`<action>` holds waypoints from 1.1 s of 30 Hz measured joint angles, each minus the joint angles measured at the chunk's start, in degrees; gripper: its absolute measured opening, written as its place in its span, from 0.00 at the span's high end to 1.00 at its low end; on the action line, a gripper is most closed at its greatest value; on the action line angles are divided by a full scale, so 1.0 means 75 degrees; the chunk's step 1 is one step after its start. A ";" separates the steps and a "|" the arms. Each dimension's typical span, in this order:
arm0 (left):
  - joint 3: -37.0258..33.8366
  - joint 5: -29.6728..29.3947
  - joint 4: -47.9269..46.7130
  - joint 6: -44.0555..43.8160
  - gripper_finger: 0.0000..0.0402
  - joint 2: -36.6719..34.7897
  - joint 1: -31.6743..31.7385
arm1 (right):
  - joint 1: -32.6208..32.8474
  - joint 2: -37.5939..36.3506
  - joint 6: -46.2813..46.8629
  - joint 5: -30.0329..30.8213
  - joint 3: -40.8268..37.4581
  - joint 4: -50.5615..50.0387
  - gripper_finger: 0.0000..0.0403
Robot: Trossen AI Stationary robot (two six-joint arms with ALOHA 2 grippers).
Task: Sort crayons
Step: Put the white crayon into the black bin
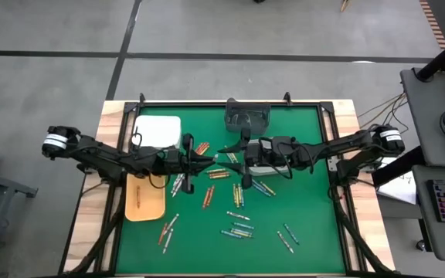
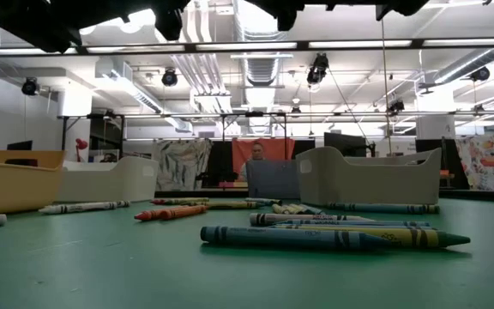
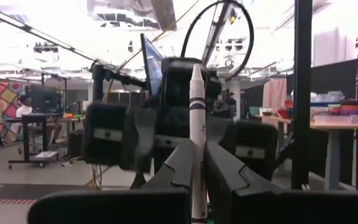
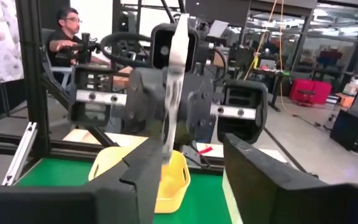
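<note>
Here we see the left gripper (image 3: 194, 180) above mid-table, jaws clenched on a white crayon (image 3: 197, 118) held upright; its printed label is too small to read. The right gripper (image 4: 191, 165) faces it, jaws spread wide, the crayon between them untouched. The other crayons (image 1: 238, 212) lie scattered on the green table (image 1: 307, 154). At left, a yellow tray (image 1: 145, 202) and a white bin (image 1: 159, 130); what they contain we cannot tell.

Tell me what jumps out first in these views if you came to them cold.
The two arms meet nose to nose above the middle of the green mat: the left tool is shut on a white crayon standing upright, and the right tool faces it with jaws open. Below them, loose crayons lie scattered over the mat, with a yellow tray at its left edge.
</note>
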 joint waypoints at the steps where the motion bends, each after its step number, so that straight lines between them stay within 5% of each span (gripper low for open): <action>1: 0.0053 -0.0007 -0.0009 0.0008 1.00 0.0052 0.0003 | 0.0000 0.0000 0.0000 0.0000 0.0011 0.0003 0.56; 24: 0.0124 -0.0052 -0.0085 0.0550 1.00 0.0469 0.0099 | -0.0010 -0.0009 0.0359 -0.0357 0.0035 0.0472 0.55; 33: 0.0136 -0.0099 0.0010 0.0568 1.00 0.0553 0.0114 | -0.0012 -0.0006 0.0323 0.0061 0.0043 0.0443 0.80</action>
